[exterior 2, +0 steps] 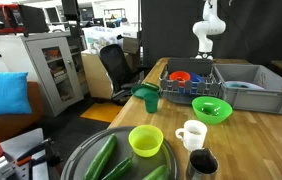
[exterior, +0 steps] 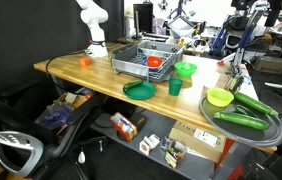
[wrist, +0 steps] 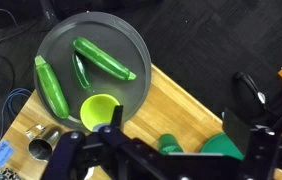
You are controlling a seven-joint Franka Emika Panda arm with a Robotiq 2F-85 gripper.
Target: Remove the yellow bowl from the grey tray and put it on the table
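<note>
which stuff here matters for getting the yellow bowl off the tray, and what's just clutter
For the job: yellow bowl, tray, table.
Just lying about: cucumbers on the tray, green bowl, green cup, green plate, white mug, wire basket.

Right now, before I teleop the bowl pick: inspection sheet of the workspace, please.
Surface: light wooden table; boxes on its lower shelf.
Job's things: yellow bowl upright inside the grey tray, beside three cucumbers.
Clutter: wire basket, green bowl, green cup, green plate, white mug, metal cup.
Grippers: gripper high over the table near the tray, open, holding nothing.
Cables: loose cables on the floor beside the table end.
Surroundings: office chair, cabinet.
</note>
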